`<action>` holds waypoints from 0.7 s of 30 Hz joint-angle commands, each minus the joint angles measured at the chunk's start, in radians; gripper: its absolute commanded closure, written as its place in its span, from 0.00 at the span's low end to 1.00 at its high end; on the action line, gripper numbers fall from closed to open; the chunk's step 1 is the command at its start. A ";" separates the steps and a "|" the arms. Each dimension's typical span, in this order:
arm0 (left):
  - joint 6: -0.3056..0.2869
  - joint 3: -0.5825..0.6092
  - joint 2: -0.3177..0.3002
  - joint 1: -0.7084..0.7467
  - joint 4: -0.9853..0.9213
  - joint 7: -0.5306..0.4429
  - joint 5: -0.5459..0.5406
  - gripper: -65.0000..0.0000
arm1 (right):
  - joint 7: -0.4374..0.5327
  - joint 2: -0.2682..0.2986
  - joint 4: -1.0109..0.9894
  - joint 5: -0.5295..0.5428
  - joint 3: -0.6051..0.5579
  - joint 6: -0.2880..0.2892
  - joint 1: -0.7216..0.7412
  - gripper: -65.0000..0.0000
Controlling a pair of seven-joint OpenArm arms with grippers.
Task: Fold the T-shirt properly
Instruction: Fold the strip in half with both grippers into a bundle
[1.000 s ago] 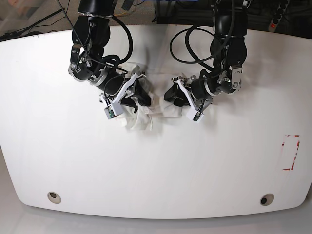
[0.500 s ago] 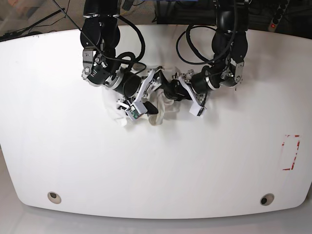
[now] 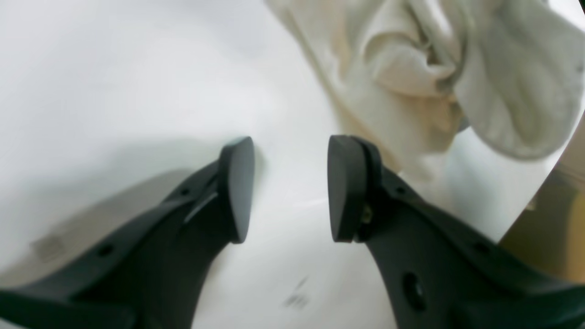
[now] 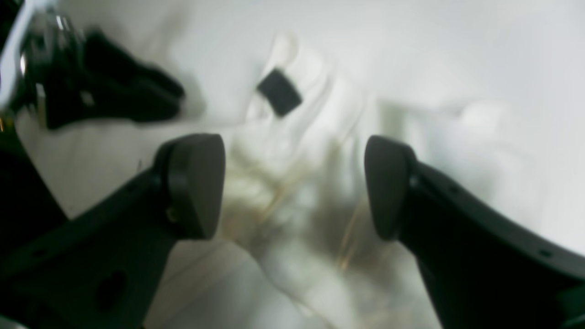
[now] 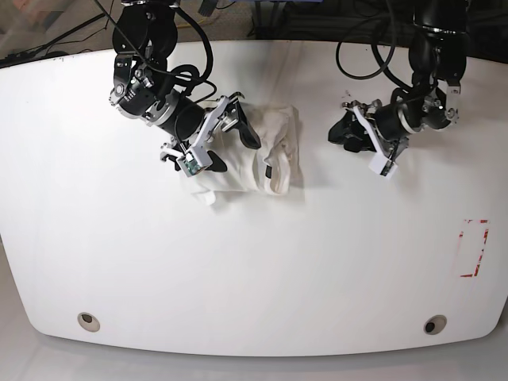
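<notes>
Both arms have drawn apart since a second ago, leaving the T-shirt bunched on the white surface. At the base view's left, the right hand hovers over it, jaws spread wide and empty. The left hand stands well clear, partly parted, gripping nothing. Judging by the crumpled heap, folding has barely begun; flattening comes first.

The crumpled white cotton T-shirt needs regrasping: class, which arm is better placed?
Probably the right: its gripper hangs open directly over the crumpled white cotton T-shirt, while the left gripper sits aside, apart from the cloth.
</notes>
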 commanded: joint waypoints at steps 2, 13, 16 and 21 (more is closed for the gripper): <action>-0.008 -0.042 -0.045 0.014 0.020 -0.012 -0.026 0.62 | 0.032 -0.002 -0.052 0.019 -0.058 0.009 0.004 0.30; -0.008 -0.089 -0.098 0.031 0.169 -0.009 -0.018 0.62 | 0.047 -0.005 -0.246 0.026 -0.291 0.008 0.085 0.30; -0.008 -0.052 -0.114 0.008 0.194 -0.010 -0.017 0.62 | 0.044 -0.004 -0.195 0.027 -0.300 -0.047 0.095 0.30; -0.008 0.069 -0.111 -0.054 0.203 -0.014 0.046 0.62 | 0.030 0.050 -0.088 0.027 -0.275 -0.052 0.095 0.30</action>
